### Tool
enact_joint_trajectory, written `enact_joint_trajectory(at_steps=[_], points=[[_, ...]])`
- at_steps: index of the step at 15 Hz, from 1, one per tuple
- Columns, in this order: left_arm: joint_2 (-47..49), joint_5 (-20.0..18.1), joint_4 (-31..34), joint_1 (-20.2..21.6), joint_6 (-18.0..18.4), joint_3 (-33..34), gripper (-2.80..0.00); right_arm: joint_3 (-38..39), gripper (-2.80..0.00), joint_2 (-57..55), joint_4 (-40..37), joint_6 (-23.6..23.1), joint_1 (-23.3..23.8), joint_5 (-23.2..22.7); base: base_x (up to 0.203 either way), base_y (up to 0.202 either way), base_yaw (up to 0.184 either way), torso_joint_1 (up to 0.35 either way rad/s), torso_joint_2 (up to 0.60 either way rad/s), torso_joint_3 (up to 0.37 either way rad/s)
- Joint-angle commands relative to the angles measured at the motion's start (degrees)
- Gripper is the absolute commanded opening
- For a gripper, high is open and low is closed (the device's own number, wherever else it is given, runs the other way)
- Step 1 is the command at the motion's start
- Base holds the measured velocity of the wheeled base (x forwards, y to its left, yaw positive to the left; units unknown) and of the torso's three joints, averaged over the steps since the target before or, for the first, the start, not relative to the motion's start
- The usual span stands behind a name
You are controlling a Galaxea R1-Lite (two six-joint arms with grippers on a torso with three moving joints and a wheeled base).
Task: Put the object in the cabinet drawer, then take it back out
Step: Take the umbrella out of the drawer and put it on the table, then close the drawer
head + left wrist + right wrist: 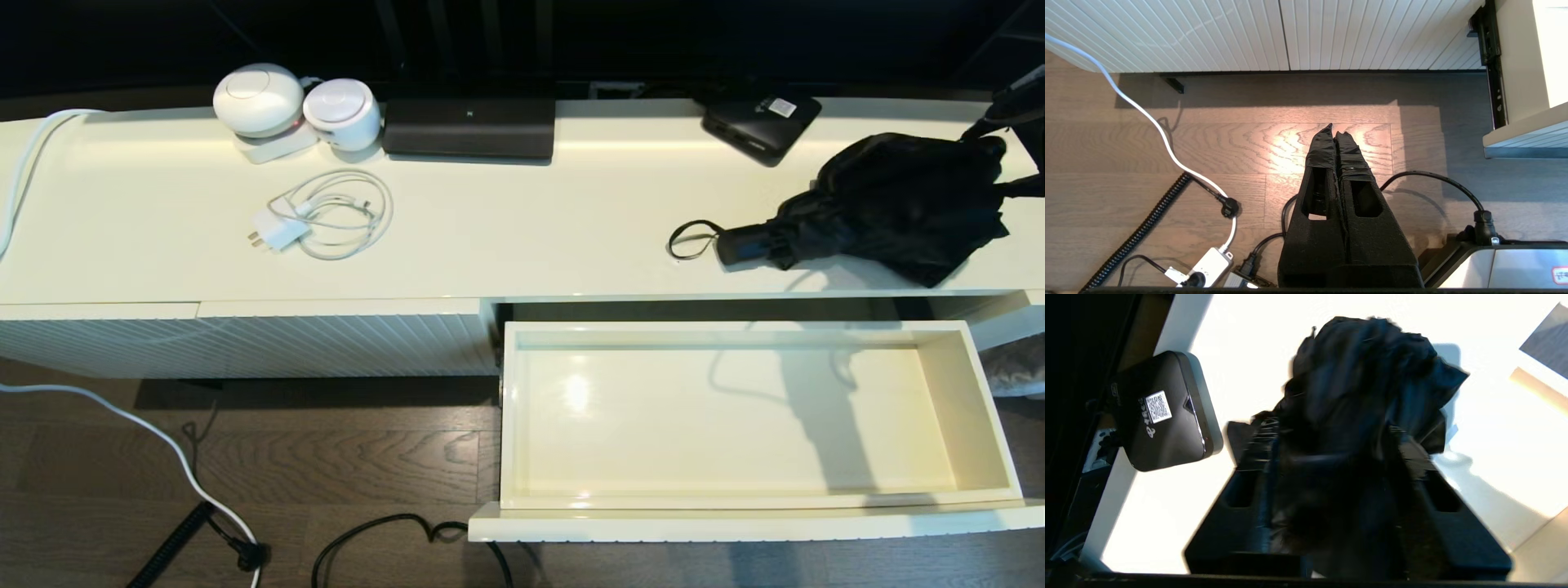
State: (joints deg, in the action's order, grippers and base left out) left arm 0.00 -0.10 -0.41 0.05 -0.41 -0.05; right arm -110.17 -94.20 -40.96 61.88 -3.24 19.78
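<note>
Cabinet (506, 237) spans the whole width; one drawer (747, 498) is pulled fully out on the right, near side, and its glossy interior has nothing in it. Two ribbed panels sit shut to its left.

My read on progress: ambiguous. The umbrella (898, 204) lies on the cabinet top at far right, above the open drawer, handle and wrist loop (690, 239) pointing left. So either the put-in hasn't happened yet or the take-out is finishing; I can't tell which from this.

Right gripper (1339, 453): in the right wrist view its fingers straddle the loose fabric, one each side, opening around the bundle. In the head view only a bit of the arm shows at the far right edge, touching the umbrella's far end.

Left gripper (1336, 136): parked low over the floor in front of the ribbed panels, fingers pressed together, holding nothing.

Count on the top: one umbrella, one flat black box with white label (761, 124), one long dark unit (469, 128), two white round devices (295, 106), one white charger with coiled cable (322, 216). Cables on the floor (122, 425).
</note>
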Motion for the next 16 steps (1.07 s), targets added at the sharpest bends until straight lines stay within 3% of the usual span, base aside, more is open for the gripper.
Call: enact_joint_trajectory(at_steps=[1, 6, 11, 16], points=[[0.0, 0.0, 0.0, 0.0, 0.0, 0.0, -2.80, 0.0, 0.00, -1.1, -0.2, 0.3, 0.0, 0.2, 0.000, 0.000, 0.000, 0.000, 0.00, 0.000], [0.0, 0.0, 0.0, 0.0, 0.0, 0.0, -2.80, 0.0, 0.00, 2.0, -0.2, -3.0, -0.2, 0.3, 0.000, 0.000, 0.000, 0.000, 0.00, 0.000], [0.0, 0.0, 0.0, 0.0, 0.0, 0.0, -2.80, 4.4, 0.00, 10.6, -0.2, -16.7, -1.6, -0.1, 0.000, 0.000, 0.000, 0.000, 0.00, 0.000], [0.0, 0.0, 0.0, 0.0, 0.0, 0.0, -2.80, 21.1, 0.00, 22.0, -0.6, -33.3, -7.3, -0.6, 0.000, 0.000, 0.000, 0.000, 0.00, 0.000]])
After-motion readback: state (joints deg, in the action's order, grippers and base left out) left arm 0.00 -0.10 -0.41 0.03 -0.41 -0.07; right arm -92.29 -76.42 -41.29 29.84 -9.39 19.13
